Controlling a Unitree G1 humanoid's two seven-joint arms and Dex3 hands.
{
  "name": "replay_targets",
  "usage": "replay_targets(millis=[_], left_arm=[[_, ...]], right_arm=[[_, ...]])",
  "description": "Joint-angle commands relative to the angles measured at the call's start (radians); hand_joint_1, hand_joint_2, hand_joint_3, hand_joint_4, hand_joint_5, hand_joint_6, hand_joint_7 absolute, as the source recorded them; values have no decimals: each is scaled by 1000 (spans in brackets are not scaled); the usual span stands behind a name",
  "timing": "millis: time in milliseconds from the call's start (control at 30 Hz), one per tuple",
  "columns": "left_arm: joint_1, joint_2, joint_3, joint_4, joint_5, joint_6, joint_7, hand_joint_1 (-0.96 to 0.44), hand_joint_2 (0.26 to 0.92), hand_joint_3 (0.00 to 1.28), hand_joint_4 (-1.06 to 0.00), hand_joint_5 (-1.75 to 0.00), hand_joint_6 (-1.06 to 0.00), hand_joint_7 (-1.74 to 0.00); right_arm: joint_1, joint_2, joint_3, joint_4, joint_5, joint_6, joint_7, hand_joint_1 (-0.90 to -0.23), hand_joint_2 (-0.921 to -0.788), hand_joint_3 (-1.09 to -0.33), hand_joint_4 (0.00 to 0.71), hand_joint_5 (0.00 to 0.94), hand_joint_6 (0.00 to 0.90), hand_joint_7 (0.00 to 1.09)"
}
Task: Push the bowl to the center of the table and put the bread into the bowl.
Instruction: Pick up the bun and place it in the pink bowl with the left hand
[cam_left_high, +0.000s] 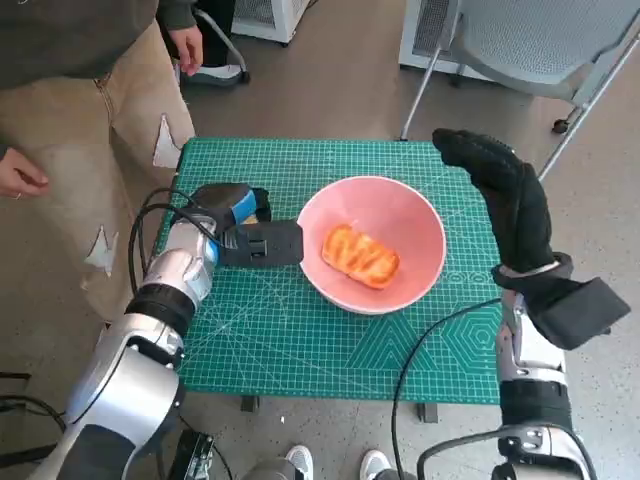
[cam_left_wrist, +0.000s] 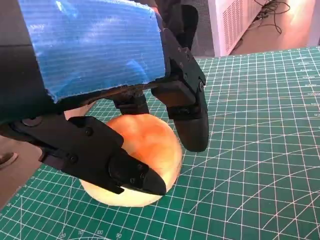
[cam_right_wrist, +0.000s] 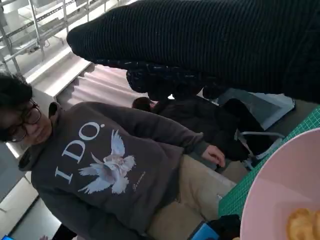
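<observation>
Right wrist view: sweatshirt "I DO", perhaps

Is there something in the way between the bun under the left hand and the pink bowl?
Nothing visible does. The left hand, fingers around the bun, is right beside the bowl. One bread piece already lies inside.

A green cutting mat printed with a white grid covered the counter. A person in tan trousers and a dark sweatshirt stood just beside its far left corner. A grey mesh chair stood on the floor beyond the far right corner. Two white shoes showed at the near edge.
</observation>
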Motion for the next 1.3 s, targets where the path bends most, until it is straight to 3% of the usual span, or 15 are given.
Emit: replay_targets(millis=[33, 933, 1133, 1300], left_arm=[[24, 8, -6, 19, 3, -9, -7, 1, 920, 94, -598, -1373, -674, -1008], [-4, 48, 21, -21, -22, -26, -21, 0, 920, 93, -606, -1370, -668, -1008], [-19, 80, 48, -100, -39, -31, -29, 1, 911, 77, -657, -1334, -700, -957], [7, 132, 98, -295, -68, -13, -60, 2, 901, 62, -718, -1288, -727, -907]], right_arm=[[19, -5, -2, 3, 15, 15, 15, -727, -921, -812, 154, 3, -1, 408], [13, 6, 2, 11, 10, 10, 15, -728, -921, -811, 160, 4, -1, 414], [9, 6, 3, 15, 7, 9, 14, -728, -921, -810, 159, 3, -1, 415], [0, 9, 4, 28, 4, 4, 13, -731, -921, -809, 152, 0, -1, 414]])
